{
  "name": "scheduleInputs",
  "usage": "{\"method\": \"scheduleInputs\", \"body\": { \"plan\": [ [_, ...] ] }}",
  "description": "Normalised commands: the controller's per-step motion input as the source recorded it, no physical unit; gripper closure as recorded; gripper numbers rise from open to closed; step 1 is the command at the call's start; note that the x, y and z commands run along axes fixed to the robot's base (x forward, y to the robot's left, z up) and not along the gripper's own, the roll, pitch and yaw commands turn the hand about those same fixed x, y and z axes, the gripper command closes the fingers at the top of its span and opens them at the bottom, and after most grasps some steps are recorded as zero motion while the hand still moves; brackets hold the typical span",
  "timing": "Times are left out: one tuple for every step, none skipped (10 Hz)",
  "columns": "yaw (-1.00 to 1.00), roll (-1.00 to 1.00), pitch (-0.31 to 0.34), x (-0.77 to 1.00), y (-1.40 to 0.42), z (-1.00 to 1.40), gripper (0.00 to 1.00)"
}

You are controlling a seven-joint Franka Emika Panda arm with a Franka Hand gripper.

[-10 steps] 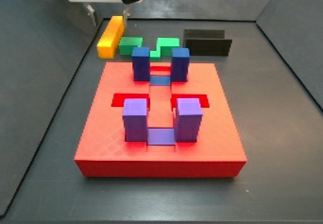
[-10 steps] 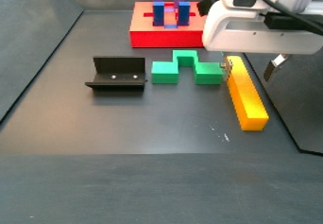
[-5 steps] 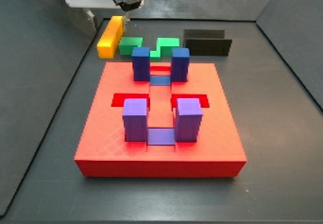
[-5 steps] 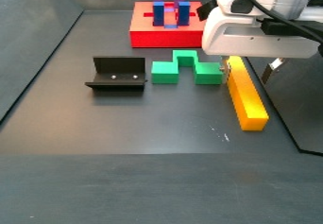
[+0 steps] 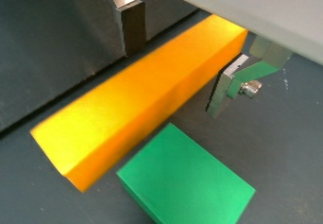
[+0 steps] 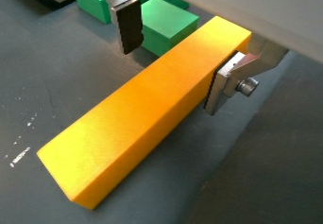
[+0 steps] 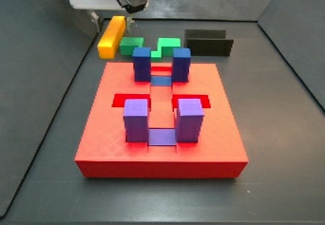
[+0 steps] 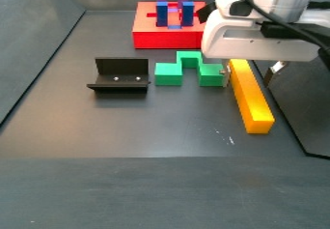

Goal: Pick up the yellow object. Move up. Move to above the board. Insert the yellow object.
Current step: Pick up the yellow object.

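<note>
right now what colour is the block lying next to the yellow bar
Green: the block beside the yellow object, which the gripper straddles, shows best in a wrist view.

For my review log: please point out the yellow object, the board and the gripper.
yellow object [image 8: 252, 100]: side view, top face near mid-length.
board [image 7: 162, 143]: side view, bare red top near the front edge.
gripper [image 6: 177, 53]: wrist view, midway between the fingertips, straddling the bar's end.

Both wrist views look closely down on the hand [image 6: 177, 62]; side views face oppositely.
</note>
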Motion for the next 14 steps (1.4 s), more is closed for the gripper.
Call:
{"method": "scheduleInputs", "body": {
  "plan": [
    [0.01,0.00,-0.007,0.09,0.00,-0.19,0.00],
    [0.00,0.00,-0.011,0.00,0.00,-0.18,0.00],
    [0.00,0.00,0.000,0.00,0.00,-0.16,0.00],
    [0.00,0.00,0.000,0.00,0.00,-0.13,0.00],
    [0.00,0.00,0.000,0.00,0.00,-0.07,0.00],
    [0.00,0.00,0.000,0.00,0.00,-0.06,0.00],
    [0.00,0.00,0.000,0.00,0.00,-0.15,0.00],
    [0.00,0.00,0.000,0.00,0.00,-0.09,0.00],
    [0.00,0.01,0.000,0.00,0.00,0.00,0.00],
    [0.00,0.05,0.000,0.00,0.00,0.00,0.00],
    [0.00,0.03,0.000,0.00,0.00,0.00,0.00],
    [0.00,0.03,0.000,0.00,0.00,0.00,0.00],
    [0.00,0.02,0.000,0.00,0.00,0.00,0.00],
    [0.00,0.00,0.000,0.00,0.00,0.00,1.00]
  ]
}}
